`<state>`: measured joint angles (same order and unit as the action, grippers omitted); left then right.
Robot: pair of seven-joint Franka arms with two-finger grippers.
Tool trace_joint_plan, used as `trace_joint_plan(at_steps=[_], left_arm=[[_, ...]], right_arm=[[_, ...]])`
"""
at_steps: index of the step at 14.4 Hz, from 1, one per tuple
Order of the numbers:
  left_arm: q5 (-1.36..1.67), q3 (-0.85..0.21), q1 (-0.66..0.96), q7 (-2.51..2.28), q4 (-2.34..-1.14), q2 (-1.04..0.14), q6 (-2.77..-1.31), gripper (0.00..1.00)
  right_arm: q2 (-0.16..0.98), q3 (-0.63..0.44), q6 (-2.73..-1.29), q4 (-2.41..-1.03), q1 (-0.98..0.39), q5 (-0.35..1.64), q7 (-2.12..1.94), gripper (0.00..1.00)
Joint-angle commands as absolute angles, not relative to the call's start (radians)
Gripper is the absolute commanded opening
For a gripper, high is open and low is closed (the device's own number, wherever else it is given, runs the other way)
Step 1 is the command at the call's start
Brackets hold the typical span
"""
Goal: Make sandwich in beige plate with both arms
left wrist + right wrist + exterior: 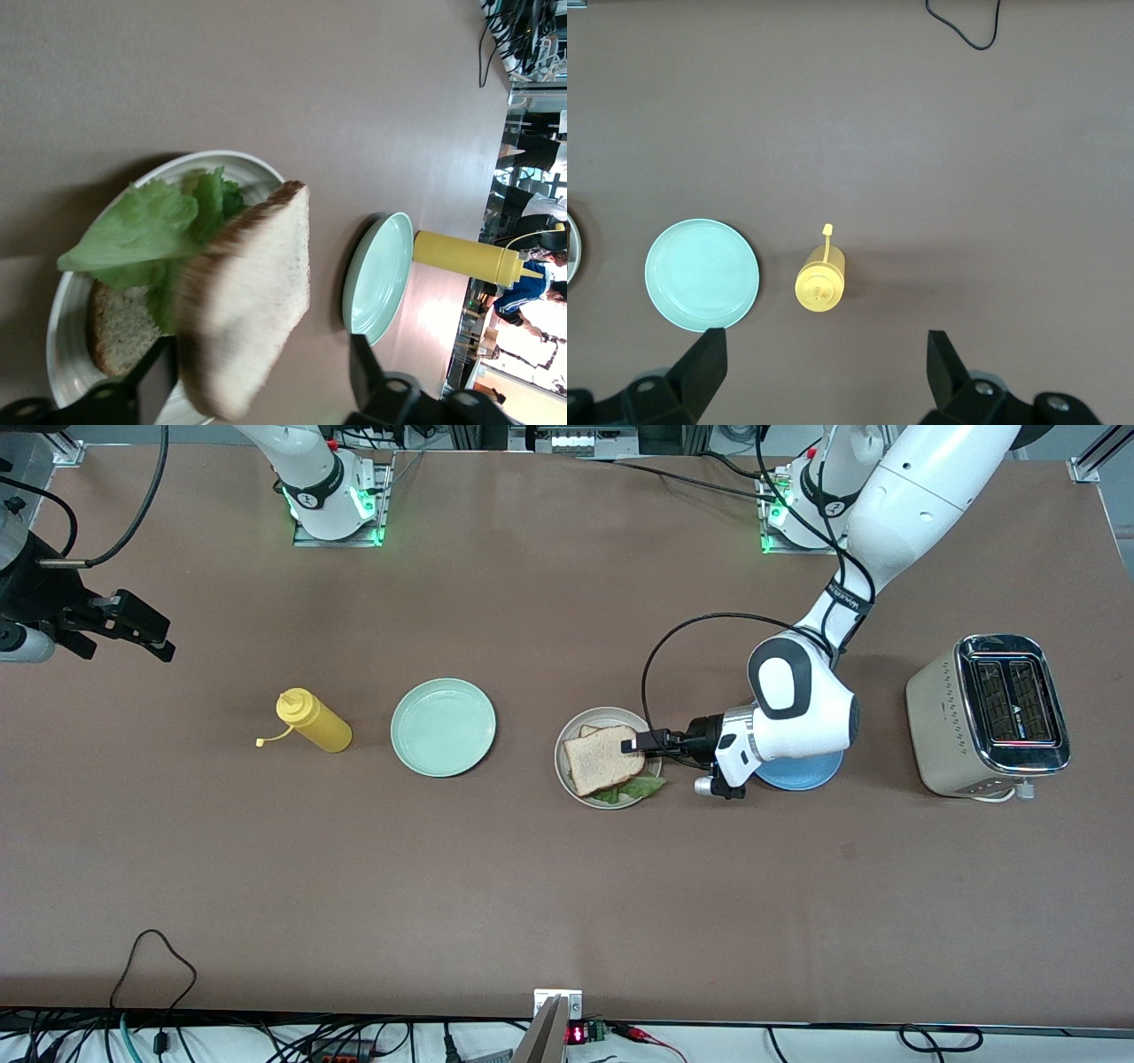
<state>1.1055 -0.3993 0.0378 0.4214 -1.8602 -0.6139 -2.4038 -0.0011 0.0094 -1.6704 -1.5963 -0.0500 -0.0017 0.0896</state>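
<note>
**Brown top slice at the moment of release over the beige plate**

Step in hand, as I judge it: placing the second bread slice to close the sandwich (604,759). Left pincer (640,742) is at the rim of the beige plate (567,775), fingers parted on either side of the top slice (248,297), not pinching it. In the left wrist view the slice looks blurred and tilted, one edge raised off the lettuce (151,226), which suggests it is dropping or only just settling. Bottom slice (120,323) lies flat on the plate, lettuce on it.

Orientation: slices are near-square, so no strong long axis; in the front view the top slice sits rotated, corners skewed from the tabletop edges. Lettuce tip pokes out over the rim toward the front camera.

Next move calls for a clean retreat without catching the crust, then a check of alignment.

Right pincer (142,629) waits, jaws wide and empty, above the tabletop's end, near the mustard bottle (314,722) and mint plate (443,726).
</note>
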Motion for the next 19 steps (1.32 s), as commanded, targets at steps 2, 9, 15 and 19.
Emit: trace_joint_plan(at_steps=[2,9,15,19], left_arm=[[1.071,-0.39,0.019,0.445,-1.914,-0.522,-2.399,1.0],[0.632,-0.382,-0.084,0.434,-1.872,-0.445,-2.18,1.0],[0.255,-0.38,-0.175,0.377,-1.751,-0.382,-1.926,1.0],[-0.012,-0.38,-0.184,0.336,-1.565,-0.382,-1.639,1.0]], right_arm=[[-0.012,0.006,-1.654,-1.589,-0.052,0.014,0.089,1.0],[-0.012,0.009,-1.654,-1.589,-0.055,0.014,0.092,1.0],[-0.012,0.009,-1.654,-1.589,-0.055,0.014,0.094,1.0],[-0.012,0.009,-1.654,-1.589,-0.055,0.014,0.094,1.0]])
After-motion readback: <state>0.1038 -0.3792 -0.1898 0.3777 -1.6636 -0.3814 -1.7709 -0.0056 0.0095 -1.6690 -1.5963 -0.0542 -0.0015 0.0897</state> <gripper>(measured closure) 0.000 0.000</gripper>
